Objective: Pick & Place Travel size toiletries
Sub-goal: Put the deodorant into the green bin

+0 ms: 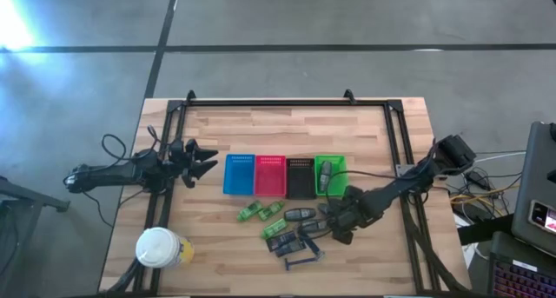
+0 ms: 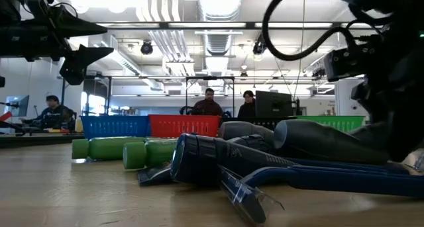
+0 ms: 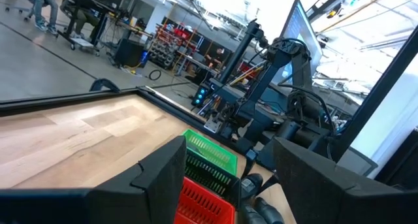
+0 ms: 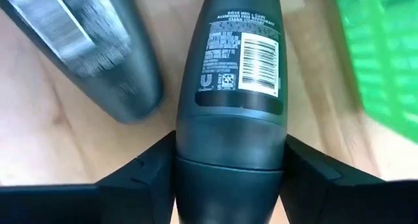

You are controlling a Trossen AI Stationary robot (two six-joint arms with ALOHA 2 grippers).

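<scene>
My right gripper point(image 1: 335, 220) is low over the pile of toiletries in front of the baskets, shut on a grey tapered tube point(image 4: 230, 100). A second grey tube point(image 4: 91, 48) lies beside it on the wood. Green little bottles point(image 1: 252, 212), dark packets point(image 1: 282, 243) and a thin razor point(image 1: 302, 261) lie on the table around it. Another grey tube point(image 1: 325, 175) sits in the green basket point(image 1: 337, 163). My left gripper point(image 1: 207, 162) hangs open above the table, left of the blue basket point(image 1: 239, 174). My right gripper has the grey tube by its rounded cap end point(image 4: 228, 165), pinched between the two fingers point(image 4: 140, 175), one on each side. The fingers point down, across the tube's length. The tube's labelled body point(image 4: 241, 61) points left, past the front of the green basket. Whether it is off the wood does not show.
Blue, red point(image 1: 270, 175), black point(image 1: 300, 177) and green baskets stand in a row across the table's middle. A white-lidded yellow cup point(image 1: 161, 248) stands at the near left corner. A black frame point(image 1: 287, 102) runs along the far edge and both sides. People sit in the room behind.
</scene>
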